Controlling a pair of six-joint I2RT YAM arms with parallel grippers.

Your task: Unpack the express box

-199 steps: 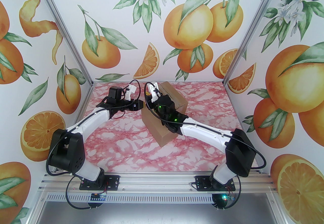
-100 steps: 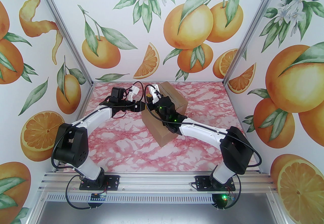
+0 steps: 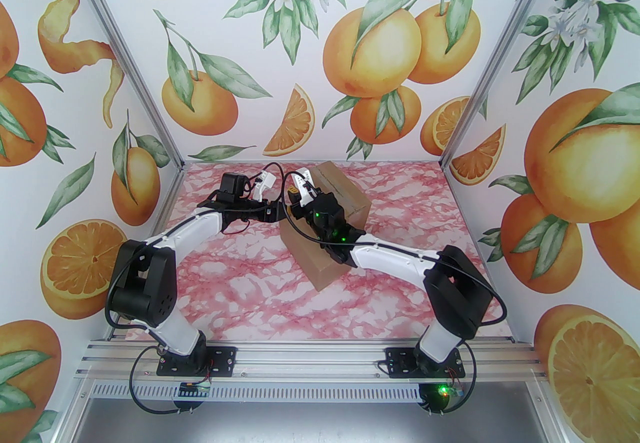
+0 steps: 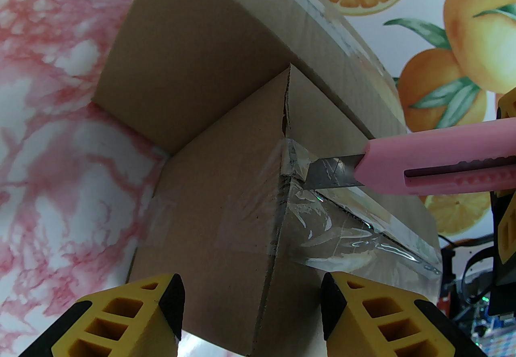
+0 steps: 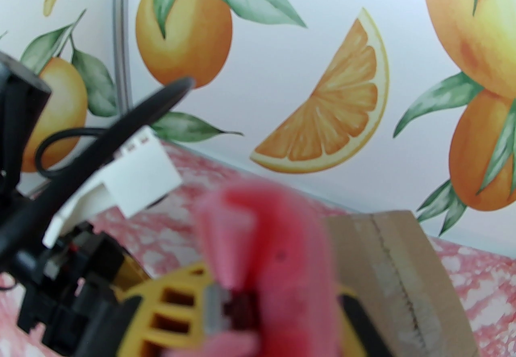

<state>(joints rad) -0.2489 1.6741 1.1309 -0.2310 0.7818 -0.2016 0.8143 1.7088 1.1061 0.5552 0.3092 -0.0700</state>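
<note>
The cardboard express box (image 3: pixel 352 191) is seen on the pink marbled table (image 3: pixel 260 281), in the far middle part of it, turned at an angle to the table edges, with its flaps closed. In the left wrist view, clear tape (image 4: pixel 342 234) is seen along the top seam and folded down over the upper edge of the box (image 4: pixel 209 77); it looks wrinkled and partly lifted there. A pink utility knife (image 4: pixel 435 162) is pinched between the yellow fingers of the right gripper (image 5: pixel 262 307), and in the right wrist view its handle (image 5: pixel 266 234) is shown very near and blurred. The metal blade (image 4: pixel 330 174) is extended, and its tip is placed against the tape at the top edge of the box, just beside the torn cardboard corner. The left gripper (image 4: pixel 252 295) is kept spread, with one yellow finger (image 4: pixel 133 319) on each side of a vertical corner of the box. Whether these fingers touch the cardboard cannot be told. A second box, standing behind the first, with its taped seam, is seen beside the knife in the right wrist view.
</note>
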